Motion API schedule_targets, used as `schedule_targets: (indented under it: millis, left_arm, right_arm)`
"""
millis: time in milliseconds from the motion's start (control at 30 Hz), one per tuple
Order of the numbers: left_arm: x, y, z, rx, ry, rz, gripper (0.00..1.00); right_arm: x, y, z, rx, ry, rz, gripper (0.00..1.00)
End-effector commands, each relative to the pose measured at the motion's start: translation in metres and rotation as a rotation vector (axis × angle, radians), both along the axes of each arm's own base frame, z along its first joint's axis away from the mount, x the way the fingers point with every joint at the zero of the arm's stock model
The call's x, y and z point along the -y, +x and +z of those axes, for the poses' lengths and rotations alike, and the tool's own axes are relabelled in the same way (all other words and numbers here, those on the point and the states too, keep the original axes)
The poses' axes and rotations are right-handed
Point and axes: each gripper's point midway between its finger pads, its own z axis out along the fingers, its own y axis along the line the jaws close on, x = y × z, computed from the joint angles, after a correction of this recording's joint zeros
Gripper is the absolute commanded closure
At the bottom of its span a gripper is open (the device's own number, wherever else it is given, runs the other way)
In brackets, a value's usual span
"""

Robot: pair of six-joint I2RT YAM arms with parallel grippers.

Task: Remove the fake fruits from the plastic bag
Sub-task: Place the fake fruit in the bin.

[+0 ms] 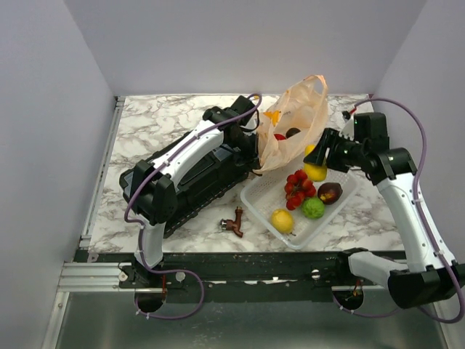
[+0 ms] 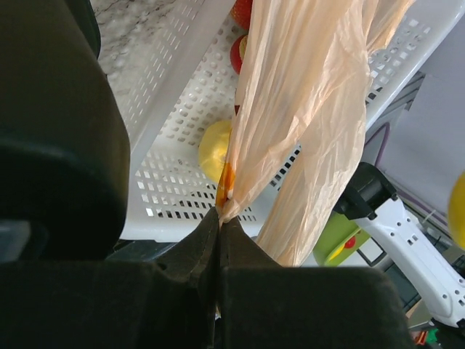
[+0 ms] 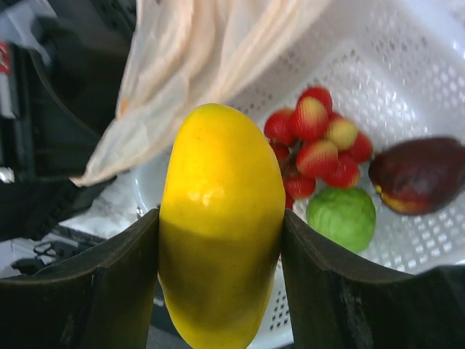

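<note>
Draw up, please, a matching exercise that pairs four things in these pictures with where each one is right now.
Things:
1. yellow mango
2. plastic bag
3. green lime
4. small brown object

Places:
a. lying in the white basket
b. clamped between the fingers of the right gripper
c. pinched in the shut left gripper
d. on the marble table, outside the basket

Pairs: 1-b, 2-c, 3-a, 4-d.
</note>
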Motion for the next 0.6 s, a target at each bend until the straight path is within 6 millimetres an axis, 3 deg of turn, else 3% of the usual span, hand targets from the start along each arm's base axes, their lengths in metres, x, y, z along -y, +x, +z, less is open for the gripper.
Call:
schedule_targets:
  millis: [0, 233, 567]
  left_arm:
    - [-0.006, -0.003, 0.012, 0.011, 0.024, -0.005, 1.00]
    - [-0.002, -0.003, 0.010, 0.011, 0.005, -0.014, 1.00]
    - [-0.003, -0.005, 0.011, 0.022, -0.002, -0.041, 1.00]
  right_arm:
    - [0.003, -0.048, -0.030, -0.141, -0.002, 0.021, 0.54]
    - [-0.006, -0.090, -0.083, -0.314, 0.052, 0.079, 0.53]
    - [-0.019, -0.099, -0.123, -0.422, 0.021, 0.082, 0.47]
